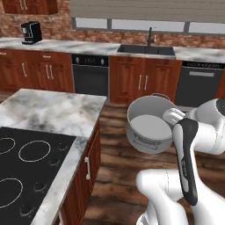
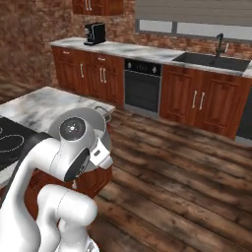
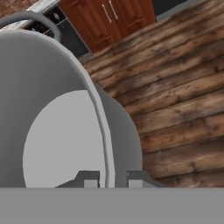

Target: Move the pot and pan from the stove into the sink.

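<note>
The grey-silver pot (image 1: 149,127) hangs tilted in the air over the wooden floor, its open mouth turned toward the left base camera. My gripper (image 3: 111,179) is shut on the pot's (image 3: 57,131) rim, one fingertip inside the wall and one outside. In the right base view the pot (image 2: 102,123) peeks out behind my arm. The black stove (image 1: 39,167) lies on the island at lower left, bare of cookware on the part that shows. The dark sink (image 1: 146,49) with its black faucet (image 1: 150,36) sits in the far counter. The pan is out of view.
The marble island (image 1: 52,110) stands to the left of the pot. Wooden cabinets, a black oven (image 1: 90,74) and a dishwasher (image 1: 200,83) line the far wall below the counter. A coffee machine (image 1: 31,33) stands far left. Open wooden floor (image 2: 187,167) lies between island and sink counter.
</note>
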